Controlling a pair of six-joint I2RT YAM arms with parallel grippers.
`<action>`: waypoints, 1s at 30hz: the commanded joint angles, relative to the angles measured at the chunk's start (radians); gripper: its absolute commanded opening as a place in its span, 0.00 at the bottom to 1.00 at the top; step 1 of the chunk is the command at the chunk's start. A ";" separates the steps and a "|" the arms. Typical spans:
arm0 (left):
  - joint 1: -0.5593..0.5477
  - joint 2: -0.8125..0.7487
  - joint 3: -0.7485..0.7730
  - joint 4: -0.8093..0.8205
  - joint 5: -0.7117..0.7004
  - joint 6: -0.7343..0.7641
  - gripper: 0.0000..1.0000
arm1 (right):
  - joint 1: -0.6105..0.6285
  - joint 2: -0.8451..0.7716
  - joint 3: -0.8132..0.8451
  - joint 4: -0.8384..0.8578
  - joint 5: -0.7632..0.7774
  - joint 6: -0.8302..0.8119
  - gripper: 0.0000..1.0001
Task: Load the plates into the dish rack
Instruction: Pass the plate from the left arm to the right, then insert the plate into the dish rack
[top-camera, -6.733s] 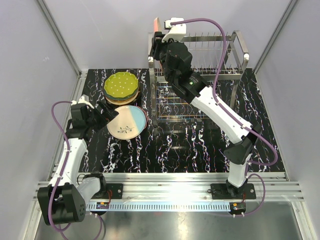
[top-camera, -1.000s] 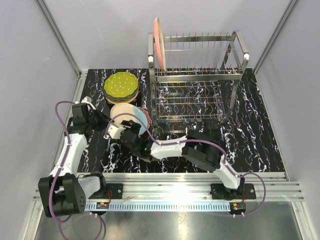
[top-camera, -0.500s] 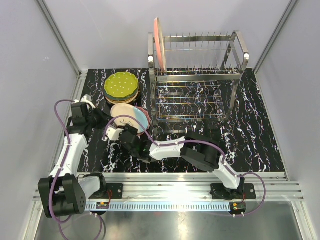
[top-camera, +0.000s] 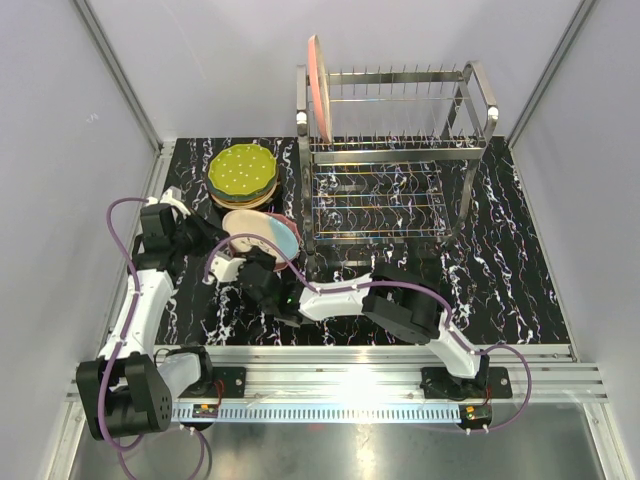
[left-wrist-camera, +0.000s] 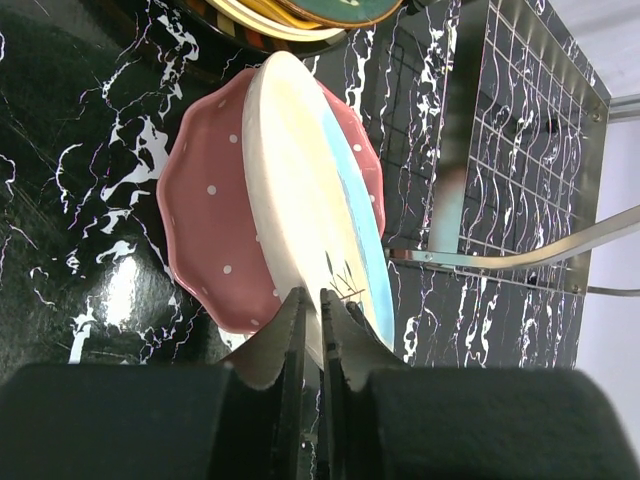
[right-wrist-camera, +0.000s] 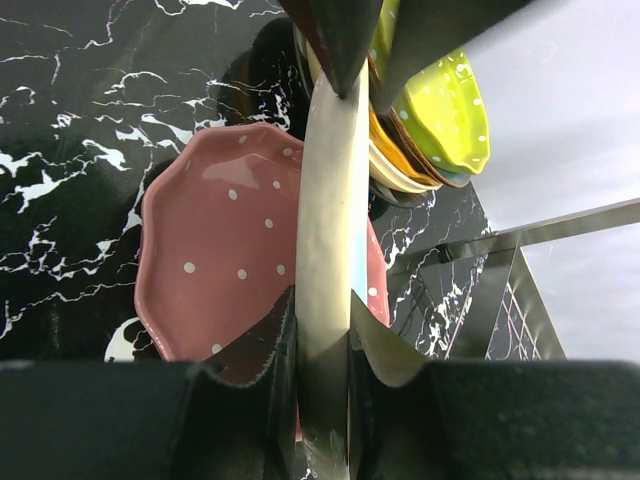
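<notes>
Cream-blue plate (left-wrist-camera: 300, 190) tilted on edge, rim clamped in right pincer (right-wrist-camera: 325, 318), left pincer (left-wrist-camera: 310, 297) gripping the same rim close by

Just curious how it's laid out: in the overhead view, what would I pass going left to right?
From the left: left end effector → stack of plates topped by a green dotted one → pink plate standing at the left end of the dish rack → rack's right handle. The cream and blue plate overlaps the stack, so I skip it.

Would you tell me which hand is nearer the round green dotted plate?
Left. The left hand holds the cream-and-blue round plate close by the round green dotted plate; the right hand grips the same rim, nearer the arm bases.
</notes>
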 joint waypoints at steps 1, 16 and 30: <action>-0.007 -0.023 0.020 0.028 0.060 0.010 0.21 | 0.035 -0.059 0.030 0.120 0.007 -0.033 0.00; -0.005 -0.104 0.029 0.014 -0.024 0.030 0.72 | 0.055 -0.117 -0.025 0.170 0.070 -0.076 0.00; -0.007 -0.171 0.020 0.034 -0.047 0.029 0.76 | 0.041 -0.166 -0.088 0.195 0.106 0.007 0.00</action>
